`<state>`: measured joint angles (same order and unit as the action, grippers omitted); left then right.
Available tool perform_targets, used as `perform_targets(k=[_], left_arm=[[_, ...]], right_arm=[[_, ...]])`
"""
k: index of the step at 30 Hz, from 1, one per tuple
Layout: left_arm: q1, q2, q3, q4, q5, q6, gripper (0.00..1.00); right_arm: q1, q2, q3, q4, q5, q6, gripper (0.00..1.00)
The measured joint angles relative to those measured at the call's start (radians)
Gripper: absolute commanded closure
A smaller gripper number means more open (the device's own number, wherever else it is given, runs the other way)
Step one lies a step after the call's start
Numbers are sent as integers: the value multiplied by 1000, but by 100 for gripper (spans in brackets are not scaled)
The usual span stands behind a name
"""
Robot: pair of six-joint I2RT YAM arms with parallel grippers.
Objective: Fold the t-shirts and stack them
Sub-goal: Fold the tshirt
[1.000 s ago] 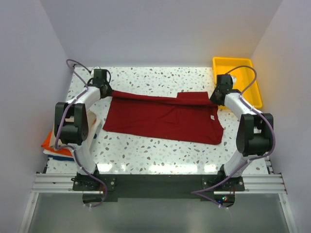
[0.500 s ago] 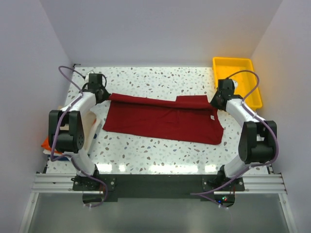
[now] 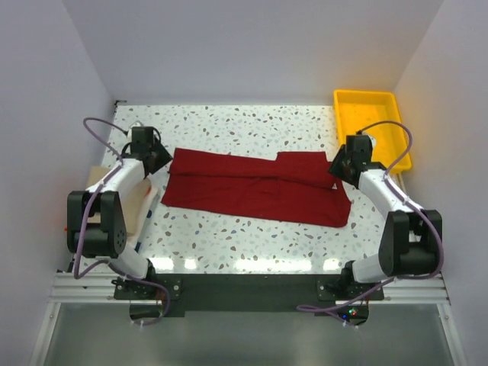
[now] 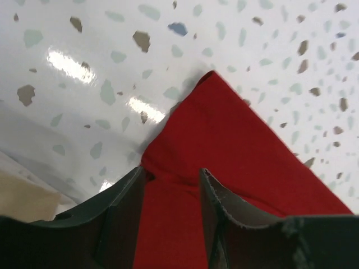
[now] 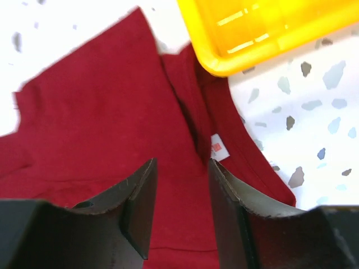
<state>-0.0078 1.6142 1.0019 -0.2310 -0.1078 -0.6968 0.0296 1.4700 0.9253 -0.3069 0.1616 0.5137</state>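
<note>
Left gripper [image 4: 173,174]: jaws parted, nothing clamped. Red cloth shows in the gap between the two fingers [image 4: 126,210].
Left gripper position: low over the left end of the dark red t-shirt [image 4: 235,145], near its far-left corner; in the top view the left gripper [image 3: 160,160] sits at the shirt's left edge.
Right gripper [image 5: 182,163]: jaws parted, nothing clamped. Cloth is visible between the fingertips.
Right gripper position: over the collar end of the shirt, just beside the white neck label [image 5: 220,150]; in the top view the right gripper [image 3: 337,168] sits at the shirt's right edge.
Dark red t-shirt [image 3: 252,187]: lies flat on the table [image 3: 252,126], stretched left to right between the two grippers. A strip along its far edge appears folded over onto the body.
Tan folded shirt [image 3: 136,204]: at the left edge of the table, largely hidden beneath the left arm, apart from the red shirt.
Yellow tray [image 3: 366,93]: far-right corner of the table. In the right wrist view its near corner [image 5: 224,64] stands just beside the shirt's collar end.
</note>
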Motion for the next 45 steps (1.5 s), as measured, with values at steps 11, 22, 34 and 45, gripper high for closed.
perform_targets(k=[11, 22, 34, 45], left_arm=[[-35, 181, 257, 68, 89, 3, 76], [-69, 465, 360, 111, 165, -3, 83], [-22, 478, 382, 91, 95, -52, 83], [-6, 475, 374, 113, 119, -45, 77]], right_arm=[[3, 95, 144, 13, -77, -10, 52], [10, 357, 266, 39, -131, -26, 52], [14, 483, 363, 44, -154, -28, 52], [16, 525, 509, 31, -192, -48, 51]])
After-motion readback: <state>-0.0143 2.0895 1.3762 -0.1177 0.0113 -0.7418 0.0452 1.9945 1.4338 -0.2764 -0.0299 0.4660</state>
